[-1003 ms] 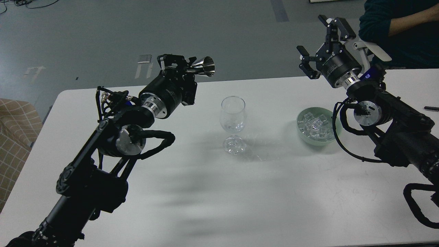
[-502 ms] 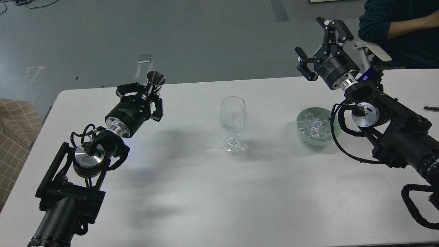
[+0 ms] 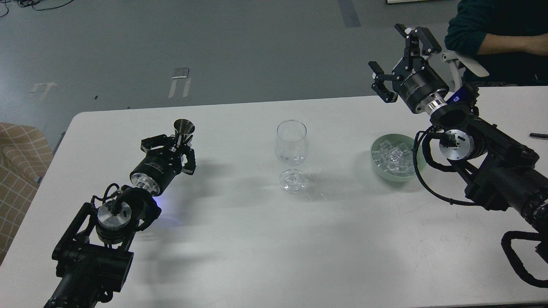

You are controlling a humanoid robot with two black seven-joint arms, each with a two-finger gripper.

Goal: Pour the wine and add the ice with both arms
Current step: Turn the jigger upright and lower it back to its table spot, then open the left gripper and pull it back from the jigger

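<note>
A clear wine glass (image 3: 291,145) stands upright at the middle of the white table (image 3: 274,239). A pale green bowl (image 3: 376,162) to its right holds a heap of clear ice cubes (image 3: 391,156). My left gripper (image 3: 170,145) is low over the table's left part, shut on a small steel jigger cup (image 3: 183,130) held upright, well left of the glass. My right gripper (image 3: 400,53) is open and empty, raised above and behind the bowl.
A person in a dark top (image 3: 496,38) sits at the table's far right corner. A dark pen-like object (image 3: 538,135) lies at the right edge. A checked chair (image 3: 17,171) stands left of the table.
My left arm has swung down and left away from the glass, turning the jigger from tipped sideways to upright and lowering it near the table. The right gripper barely moved.
</note>
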